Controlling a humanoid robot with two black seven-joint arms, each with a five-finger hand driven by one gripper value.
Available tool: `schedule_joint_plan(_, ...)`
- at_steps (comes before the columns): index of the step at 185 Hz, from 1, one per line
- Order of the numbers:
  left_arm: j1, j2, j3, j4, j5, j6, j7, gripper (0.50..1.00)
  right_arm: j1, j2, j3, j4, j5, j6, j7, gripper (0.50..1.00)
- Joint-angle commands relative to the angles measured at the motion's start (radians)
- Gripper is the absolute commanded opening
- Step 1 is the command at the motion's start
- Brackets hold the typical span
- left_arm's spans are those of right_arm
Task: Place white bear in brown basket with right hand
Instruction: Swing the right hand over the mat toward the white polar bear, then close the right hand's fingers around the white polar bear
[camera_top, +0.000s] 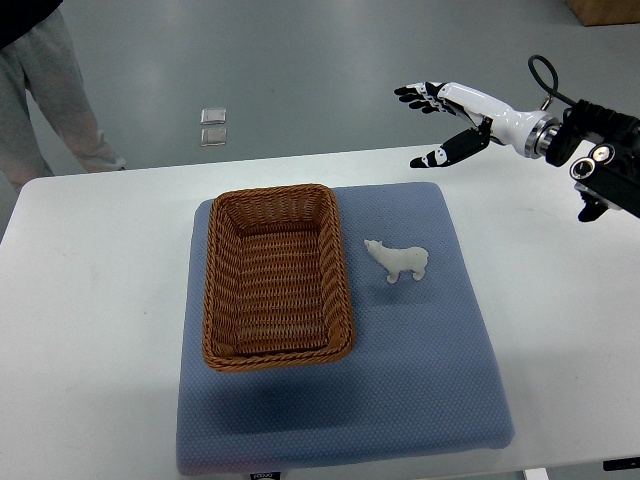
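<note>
Fingers of the white-and-black robotic right hand (450, 118) are spread wide and hold nothing; the thumb points down and left, apart from the four upper fingers. The hand hangs in the air above the far right part of the white table (80, 330), its arm coming in from the picture's right edge with a dark wrist housing and a black cable looped above it.

On the table lies a blue-grey padded mat (420, 370), roughly square. A brown woven wicker basket (222, 290), rectangular with rounded corners, sits on the left half of the mat; nothing lies inside it. Just to the right of the basket, apart from its rim, a small white polar bear figurine (400, 260) rests on the mat, its head toward the basket and its legs toward the near side. The open hand is well apart from the bear, up and to the right of it.

Beyond the table, on the grey floor, two small pale square tiles (213, 126) sit one behind the other. A person's grey trouser legs (45, 100) show at the upper left corner.
</note>
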Motion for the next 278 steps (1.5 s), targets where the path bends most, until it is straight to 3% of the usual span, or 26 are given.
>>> schedule_joint_plan(1,0.000,0.000,0.000,0.000,0.000,0.000,0.000,1.000,0.073,-0.064,-0.079,0.069,-0.063,0.078,0.000,0.921)
schedule_joint_plan(36,0.000,0.000,0.000,0.000,0.000,0.000,0.000,1.000,0.191,-0.164,-0.188,0.232,-0.155,0.253,0.000,0.921)
schedule_joint_plan(63,0.000,0.000,0.000,0.000,0.000,0.000,0.000,1.000,0.208,-0.164,-0.191,0.301,-0.195,0.287,-0.018,0.921)
schedule_joint_plan(128,0.000,0.000,0.000,0.000,0.000,0.000,0.000,1.000,0.096,-0.095,-0.199,0.319,-0.216,0.225,-0.137,0.917)
schedule_joint_plan(173,0.000,0.000,0.000,0.000,0.000,0.000,0.000,1.000,0.016,-0.038,-0.199,0.267,-0.239,0.155,-0.195,0.917)
schedule_joint_plan(278,0.000,0.000,0.000,0.000,0.000,0.000,0.000,1.000,-0.034,0.012,-0.185,0.197,-0.238,0.115,-0.200,0.901)
